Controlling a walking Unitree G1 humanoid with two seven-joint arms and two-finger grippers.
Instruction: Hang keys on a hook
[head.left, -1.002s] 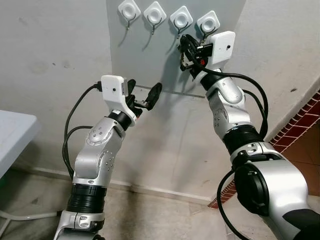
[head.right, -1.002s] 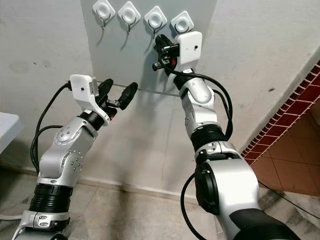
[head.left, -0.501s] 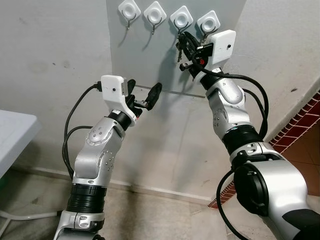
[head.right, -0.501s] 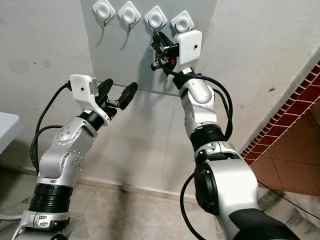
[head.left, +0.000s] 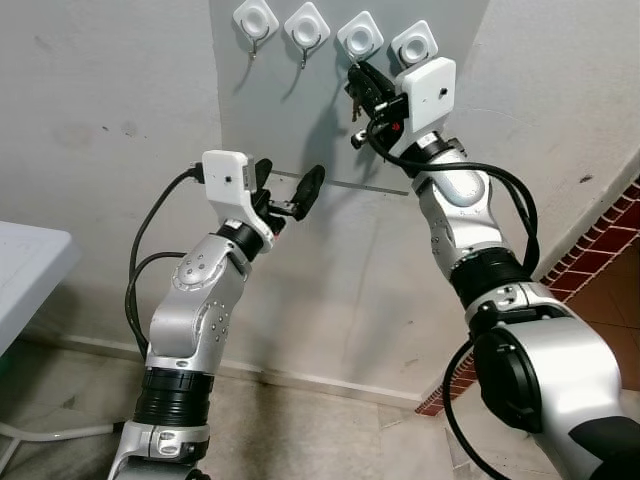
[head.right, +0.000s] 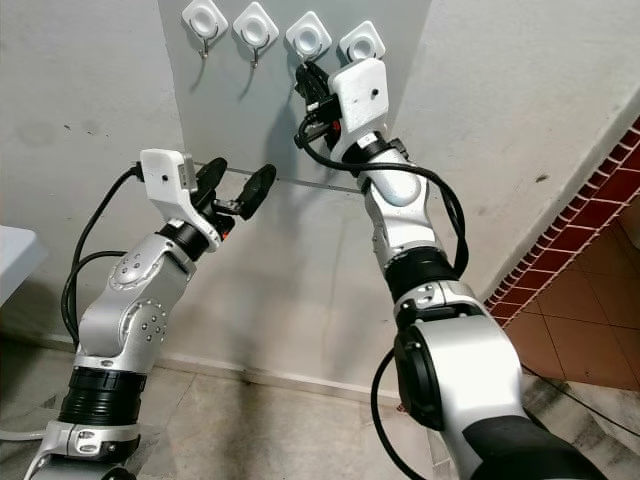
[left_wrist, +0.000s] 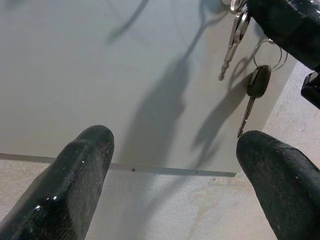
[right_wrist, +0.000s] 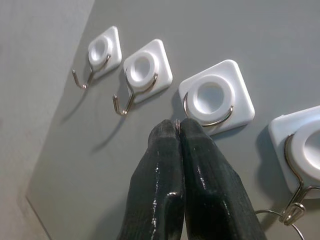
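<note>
The right end effector (right_wrist: 178, 131), closed on the keys (left_wrist: 235, 35), is just under the third hook (right_wrist: 212, 97), not yet hung; the left end effector (head.left: 290, 195) waits open.

your right gripper (right_wrist: 177, 131) sat pressed shut right beneath the third hook (right_wrist: 212, 102), fingertips touching its wire loop, so no gap remained there. the keys (left_wrist: 239, 37) hung just beside it and blocked the way below the fourth hook (right_wrist: 300, 170), whose wire carried a ring. the first hook (right_wrist: 95, 62) and second hook (right_wrist: 137, 80) hung bare, with plain grey board (head.left: 290, 120) around and beneath them. your left gripper (head.left: 290, 195) was spread open lower down, well apart from the hooks; between its fingers (left_wrist: 75, 175) lay unobstructed board and the board's lower edge (left_wrist: 150, 167).
</note>
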